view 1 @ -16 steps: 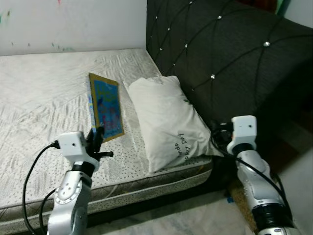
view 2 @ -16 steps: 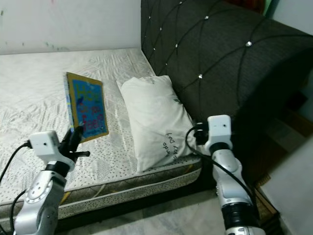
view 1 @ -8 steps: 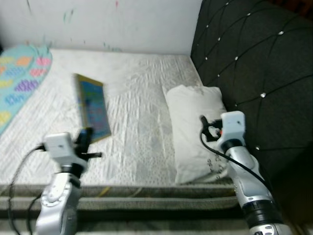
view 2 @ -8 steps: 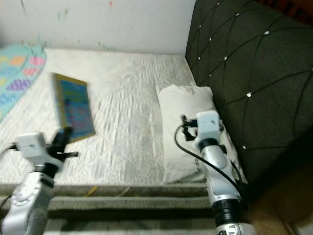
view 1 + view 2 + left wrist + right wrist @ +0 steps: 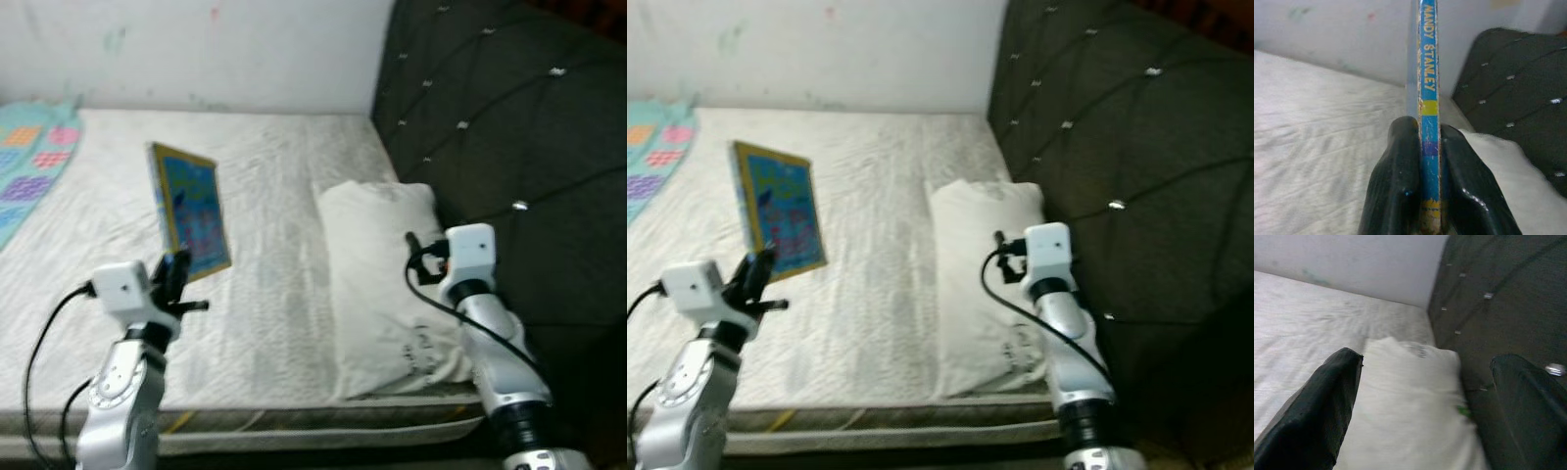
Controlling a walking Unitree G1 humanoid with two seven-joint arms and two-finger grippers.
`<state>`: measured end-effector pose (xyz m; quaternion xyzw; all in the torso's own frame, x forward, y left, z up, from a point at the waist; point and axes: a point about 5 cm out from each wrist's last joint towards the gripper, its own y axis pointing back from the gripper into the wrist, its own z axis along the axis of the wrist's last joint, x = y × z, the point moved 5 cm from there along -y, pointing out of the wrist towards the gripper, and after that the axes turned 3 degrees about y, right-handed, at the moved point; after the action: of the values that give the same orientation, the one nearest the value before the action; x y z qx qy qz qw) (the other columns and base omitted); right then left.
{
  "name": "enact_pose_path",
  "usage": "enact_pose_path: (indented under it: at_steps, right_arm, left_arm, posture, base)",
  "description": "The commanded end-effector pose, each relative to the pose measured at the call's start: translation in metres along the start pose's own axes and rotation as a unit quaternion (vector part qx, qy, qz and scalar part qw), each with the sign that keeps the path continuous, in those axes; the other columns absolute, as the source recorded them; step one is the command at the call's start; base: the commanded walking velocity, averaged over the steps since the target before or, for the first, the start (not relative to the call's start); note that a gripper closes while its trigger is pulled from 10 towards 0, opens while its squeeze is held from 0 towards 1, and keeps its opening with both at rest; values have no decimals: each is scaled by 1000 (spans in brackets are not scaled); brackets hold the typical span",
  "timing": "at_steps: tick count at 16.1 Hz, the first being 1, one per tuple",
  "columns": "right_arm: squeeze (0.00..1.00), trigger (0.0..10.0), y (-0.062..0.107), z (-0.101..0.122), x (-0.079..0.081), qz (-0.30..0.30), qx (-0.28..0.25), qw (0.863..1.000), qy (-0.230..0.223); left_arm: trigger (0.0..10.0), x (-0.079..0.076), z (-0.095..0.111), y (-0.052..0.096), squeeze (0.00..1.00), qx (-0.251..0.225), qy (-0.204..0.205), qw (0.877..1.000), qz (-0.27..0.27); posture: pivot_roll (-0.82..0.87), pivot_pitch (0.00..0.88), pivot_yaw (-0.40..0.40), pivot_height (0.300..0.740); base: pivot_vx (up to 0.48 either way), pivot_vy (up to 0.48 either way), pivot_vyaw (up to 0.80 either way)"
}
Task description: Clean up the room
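Left wrist view, left gripper (image 5: 1422,196) still clamping book (image 5: 1428,98)

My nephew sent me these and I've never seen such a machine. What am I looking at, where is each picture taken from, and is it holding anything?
This is a humanoid robot tidying a bedroom. Two pictures come from cameras in its head, looking down at a bed; the other two come from cameras on its wrists, looking along its black fingers. On the mattress lies a white pillow against a dark padded headboard, with a patterned blanket at the far side. The left gripper is shut on a thin blue picture book, held edge-up above the bed; the wrist picture shows its spine between the fingers. The right gripper is open, empty, hovering over the pillow.
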<state>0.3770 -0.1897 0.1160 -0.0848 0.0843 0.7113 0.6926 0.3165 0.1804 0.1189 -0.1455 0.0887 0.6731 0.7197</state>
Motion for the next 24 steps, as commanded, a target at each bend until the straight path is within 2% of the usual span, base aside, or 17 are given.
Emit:
enact_pose_path:
  at_steps: [1, 10, 15, 18, 24]
  right_arm:
    - [0, 10000, 0, 1, -2, -3, -3, 1000, -3]
    - [0, 10000, -1, 1, 2, 4, -4, 1000, 2]
    - [0, 10000, -1, 1, 3, 5, -4, 1000, 0]
    - [0, 10000, -1, 1, 3, 5, -4, 1000, 0]
    - [0, 10000, -1, 1, 1, 3, -2, 1000, 0]
  left_arm:
    - [10000, -9, 7, -2, 0, -13, -8, 1000, -20]
    - [10000, -10, 7, -4, 0, -12, -11, 1000, -23]
    - [10000, -11, 7, -5, 0, -11, -10, 1000, -25]
    - [10000, -5, 2, -6, 0, -1, 4, 1000, -4]
    - [10000, -6, 3, -7, 0, -3, 11, 1000, -5]
  posture:
    - [-2, 0, -29, 740]
    - [0, 0, -27, 740]
    - [0, 0, -27, 740]
    - [-2, 0, -27, 740]
    - [-3, 0, -29, 740]
  base:
    - [0, 0, 0]
    - [0, 0, 46]
    - [212, -101, 0]
    - [0, 0, 0]
    - [0, 453, 0]
